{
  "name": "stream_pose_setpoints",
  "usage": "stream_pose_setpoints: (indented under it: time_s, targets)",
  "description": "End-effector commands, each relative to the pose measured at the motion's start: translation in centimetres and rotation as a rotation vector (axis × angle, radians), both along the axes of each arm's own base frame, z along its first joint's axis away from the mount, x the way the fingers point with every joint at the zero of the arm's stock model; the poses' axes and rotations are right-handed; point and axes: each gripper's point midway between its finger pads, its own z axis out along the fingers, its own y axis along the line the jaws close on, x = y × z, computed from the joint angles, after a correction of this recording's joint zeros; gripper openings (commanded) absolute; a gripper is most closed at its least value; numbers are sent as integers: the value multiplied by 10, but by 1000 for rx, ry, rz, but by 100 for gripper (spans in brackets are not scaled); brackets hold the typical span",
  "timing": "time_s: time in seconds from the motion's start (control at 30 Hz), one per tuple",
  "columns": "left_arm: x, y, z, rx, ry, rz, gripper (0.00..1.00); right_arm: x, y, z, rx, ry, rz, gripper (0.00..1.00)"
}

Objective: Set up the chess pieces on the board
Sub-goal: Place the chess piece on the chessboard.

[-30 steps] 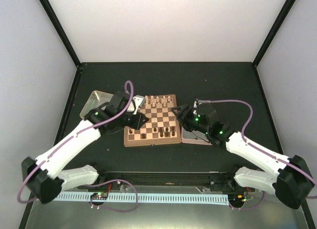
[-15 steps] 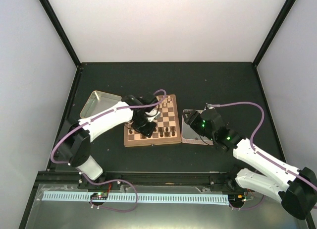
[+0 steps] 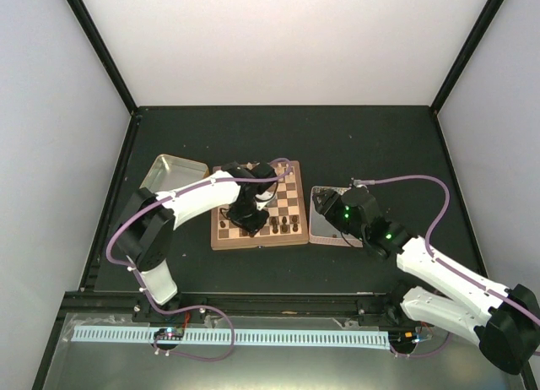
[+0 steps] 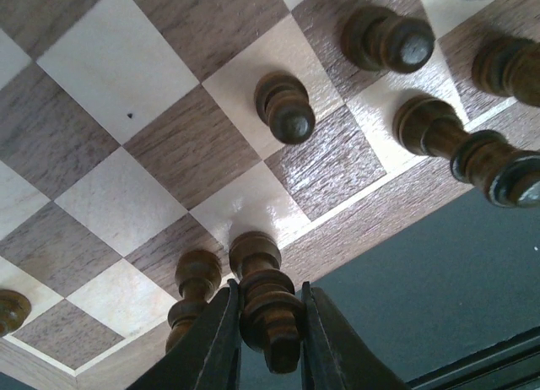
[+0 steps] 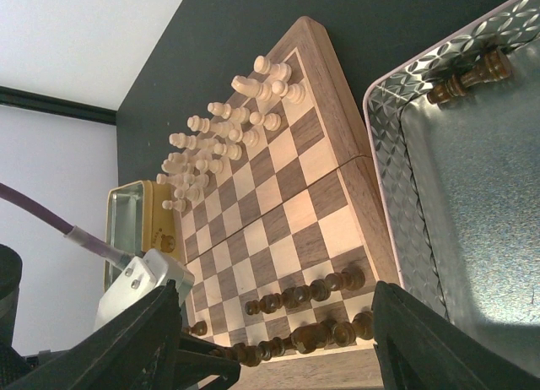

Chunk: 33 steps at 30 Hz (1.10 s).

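Observation:
The board (image 3: pixel 257 239) lies mid-table, with cream pieces (image 3: pixel 274 172) on its far rows and dark chess pieces (image 3: pixel 278 227) on its near rows. My left gripper (image 3: pixel 245 217) is over the near edge, just left of its middle. In the left wrist view it (image 4: pixel 268 299) is shut on a dark piece (image 4: pixel 268 310), whose base rests on a light square by the board's rim (image 4: pixel 371 213). Another dark piece (image 4: pixel 194 284) stands beside it. My right gripper (image 3: pixel 325 203) hangs over the silver tin (image 3: pixel 325 235), open and empty (image 5: pixel 278 356). A dark piece (image 5: pixel 468 78) lies in that tin.
A gold tin (image 3: pixel 169 172) sits left of the board and shows in the right wrist view (image 5: pixel 126 213). The board's right rim (image 5: pixel 371 213) lies right next to the silver tin's patterned wall (image 5: pixel 396 154). Black frame posts stand at the table's far corners.
My left gripper moved from the board's left edge in over the near left squares. My right gripper drew back from the board's right edge to over the silver tin.

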Motion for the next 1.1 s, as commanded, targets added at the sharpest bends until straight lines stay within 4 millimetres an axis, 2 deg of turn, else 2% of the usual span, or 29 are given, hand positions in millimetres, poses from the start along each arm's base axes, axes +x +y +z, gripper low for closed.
stream_pose_setpoints:
  time_s: [0.0, 0.33, 0.47, 0.57, 0.8, 1.07]
  targets:
    - [10, -7, 2, -9, -39, -21, 13, 3, -6, 2, -14, -24, -20, 63]
    - [10, -12, 0, -52, -52, -17, 17, 2, -5, 2, -12, -23, -12, 63]
    - [10, -8, -2, -31, -54, -10, 28, 2, -5, 2, -12, -20, -10, 63]
    - [11, -9, 0, -36, -57, -11, 32, 2, -4, 2, -8, -19, -6, 63]
    - [10, -9, 5, -46, -63, -10, 28, 2, -2, 3, -4, -19, -1, 63]
    - [12, -9, 11, -53, -82, -9, 30, 1, -1, 3, 2, -15, 5, 63]
